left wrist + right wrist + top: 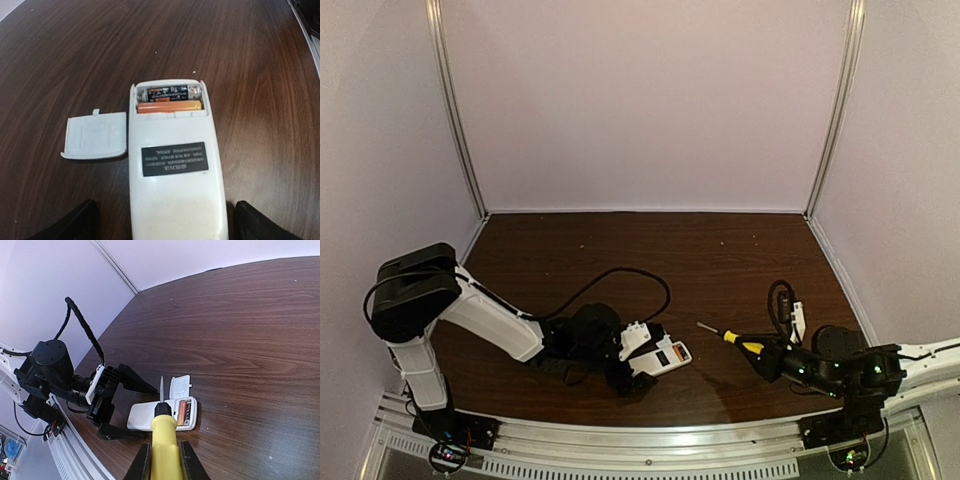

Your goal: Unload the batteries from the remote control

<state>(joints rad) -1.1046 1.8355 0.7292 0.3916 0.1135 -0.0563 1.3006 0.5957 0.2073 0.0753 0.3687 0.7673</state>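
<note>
Cover [95, 136] off; both batteries [170, 99] sit in far end of remote control [175, 170].
L gripper [167, 225] spread wide, straddling remote's near end on tabletop [250, 60]. R gripper [162, 460] clamped on screwdriver [164, 432], tip aimed at batteries from the right. They lie crosswise to remote's long axis.

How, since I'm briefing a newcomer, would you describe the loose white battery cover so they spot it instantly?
On the dark wooden table, find the flat white plastic remote control lying back up with its two batteries exposed. Beside that open end lies the small white square cover: thinner, far shorter than the remote, with a tab.
</note>
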